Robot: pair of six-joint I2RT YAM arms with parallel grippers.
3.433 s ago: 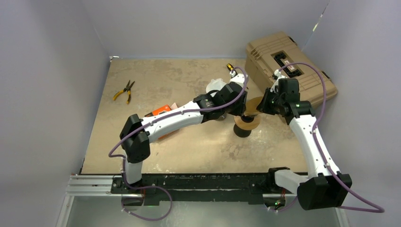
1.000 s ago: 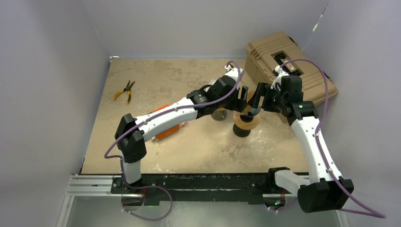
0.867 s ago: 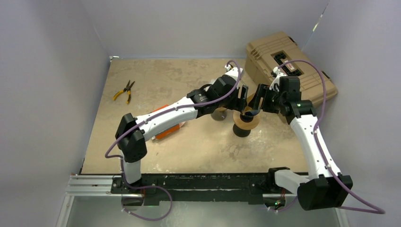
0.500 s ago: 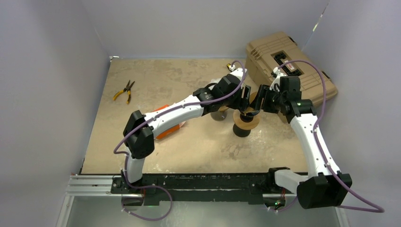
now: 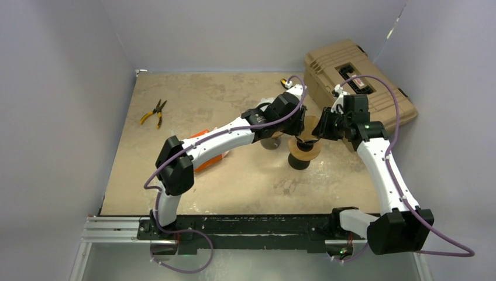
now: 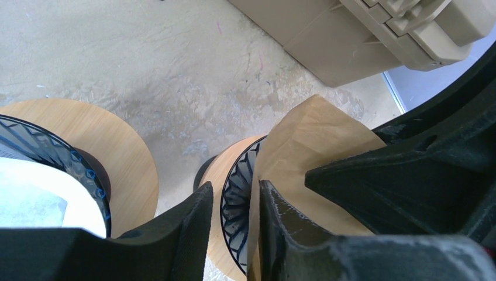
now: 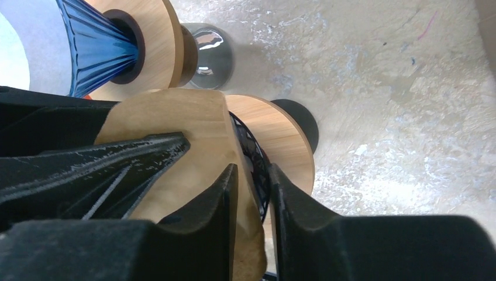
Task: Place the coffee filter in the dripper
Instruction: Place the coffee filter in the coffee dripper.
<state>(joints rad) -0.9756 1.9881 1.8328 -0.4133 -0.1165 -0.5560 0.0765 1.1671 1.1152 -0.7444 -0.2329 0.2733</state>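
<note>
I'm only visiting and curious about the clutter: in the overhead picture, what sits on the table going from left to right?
yellow-handled pliers → orange object → dripper → tan case

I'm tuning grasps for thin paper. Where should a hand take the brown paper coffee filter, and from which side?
Pinch the brown paper coffee filter by its thin wall near the rounded top edge, from above: it stands tilted over the dark ribbed dripper, top free, lower part hidden.
</note>
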